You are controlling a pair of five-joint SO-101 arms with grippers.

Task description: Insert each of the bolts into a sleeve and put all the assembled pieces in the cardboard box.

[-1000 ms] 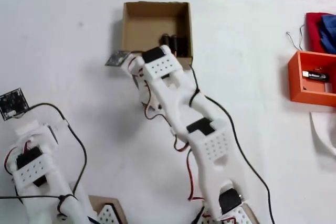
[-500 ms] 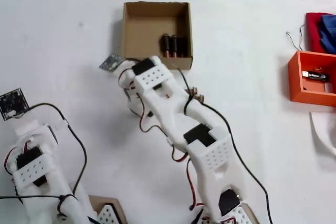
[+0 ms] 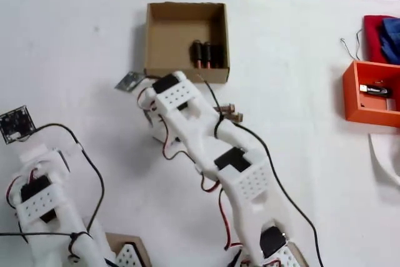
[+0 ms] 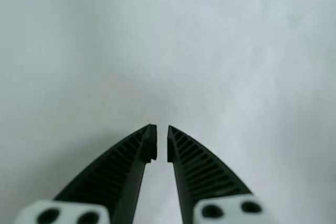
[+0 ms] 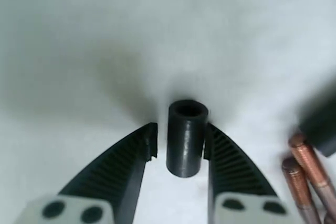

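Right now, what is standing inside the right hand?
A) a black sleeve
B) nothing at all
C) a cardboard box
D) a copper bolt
A: a black sleeve stands upright inside the open right hand, while the copper bolts lie off to one side.

Black sleeve [image 5: 187,137], black ribbed fingers [image 5: 126,171], copper threaded bolts [image 5: 295,179] at 4 o'clock; white tabletop [image 3: 300,42]; plain brown box [image 3: 164,35] at 12 o'clock; orange tray [image 3: 356,101] at 3 o'clock; red-and-blue cloth [image 3: 374,35] at 2 o'clock; white arms [image 3: 250,182]
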